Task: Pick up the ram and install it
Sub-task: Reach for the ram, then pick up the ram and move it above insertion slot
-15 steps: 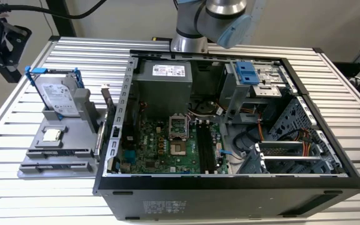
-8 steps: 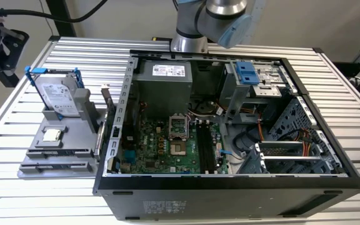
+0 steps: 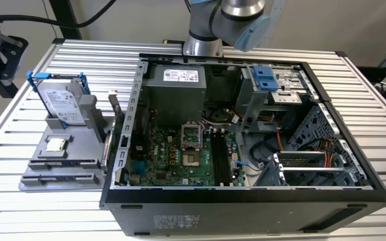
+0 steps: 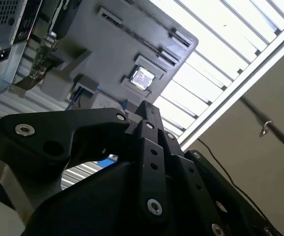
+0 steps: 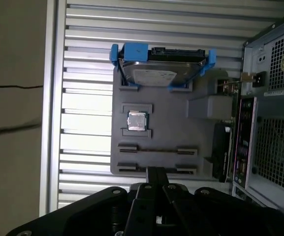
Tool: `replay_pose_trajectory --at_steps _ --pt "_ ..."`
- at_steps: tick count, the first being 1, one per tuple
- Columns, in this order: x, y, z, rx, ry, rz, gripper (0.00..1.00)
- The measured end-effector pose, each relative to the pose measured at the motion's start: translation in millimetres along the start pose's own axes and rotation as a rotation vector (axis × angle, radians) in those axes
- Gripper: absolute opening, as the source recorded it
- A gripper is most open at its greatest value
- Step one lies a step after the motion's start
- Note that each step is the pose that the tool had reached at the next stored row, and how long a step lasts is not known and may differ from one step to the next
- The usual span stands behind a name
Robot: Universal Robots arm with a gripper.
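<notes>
Ram (image 3: 110, 134), a long thin dark-green circuit-board stick: the exterior view has it standing on its long edge in the narrow grooves at the front end of the grey plastic holder (image 3: 82, 145), which is beside the open black computer case (image 3: 247, 211). The holder sits on the ribbed silver metal surface (image 3: 18, 211), toward the exterior view's left. The same holder carries a silver hard drive in a blue frame (image 3: 62, 103), propped upright, and a small square silver processor chip (image 3: 57, 144), lying flat in its recess. Inside the case lies a green motherboard (image 3: 166, 165) with long black slots (image 3: 223, 155) side by side. The silver-and-blue robot arm (image 3: 236, 17) is at the top edge, behind the case.

Second wrist view: the black metal claw (image 4: 149, 109) has its fingers pressed together with nothing between them. Its tip hangs above the holder, near the processor chip. A greenish board edge shows at the holder's case side; that is not the ram.

First wrist view: the claw is together and empty, its tip above the holder's edge by the narrow grooves. The ram is a dark strip in those grooves, close to the tip. The hard drive stands at the holder's far end, with the chip between it and the grooves.
</notes>
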State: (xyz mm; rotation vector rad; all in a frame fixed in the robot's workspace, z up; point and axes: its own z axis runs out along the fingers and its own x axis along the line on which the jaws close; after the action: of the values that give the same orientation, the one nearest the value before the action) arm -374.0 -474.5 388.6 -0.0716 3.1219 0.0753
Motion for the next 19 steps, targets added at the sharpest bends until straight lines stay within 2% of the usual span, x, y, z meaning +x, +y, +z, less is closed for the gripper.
replay_pose_trajectory --at_steps 19 --pt "1.1 -24.2 -0.1 0.0001 0.0 0.0 0.0"
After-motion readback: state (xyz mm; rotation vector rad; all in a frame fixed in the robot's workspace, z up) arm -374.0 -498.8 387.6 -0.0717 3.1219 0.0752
